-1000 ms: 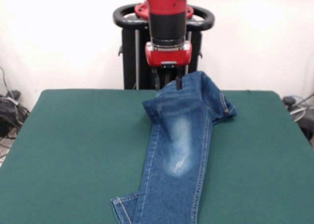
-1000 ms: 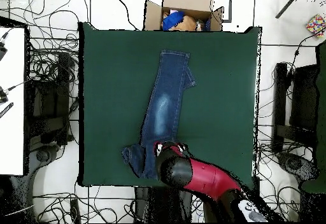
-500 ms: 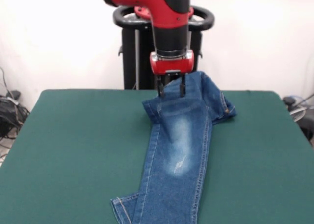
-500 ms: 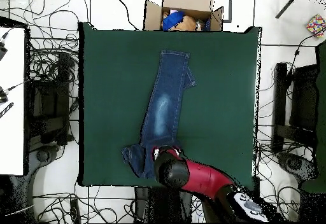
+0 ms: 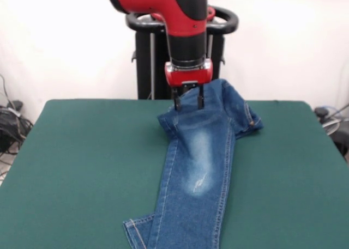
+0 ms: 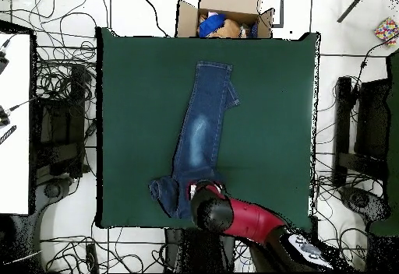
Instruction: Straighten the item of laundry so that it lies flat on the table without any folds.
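Gripper point(image 5: 188, 103), spread apart, hovers above the waist end of one pair of jeans point(image 5: 199, 167) on one table point(image 5: 82, 167).

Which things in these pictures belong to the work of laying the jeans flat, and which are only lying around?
Belong to the job:
- jeans, bunched at the waist end
- green table
- gripper, open, at the jeans' waist end

Only lying about:
- cardboard box with things inside, beyond the table's edge
- cables on the floor
- colourful item at the side
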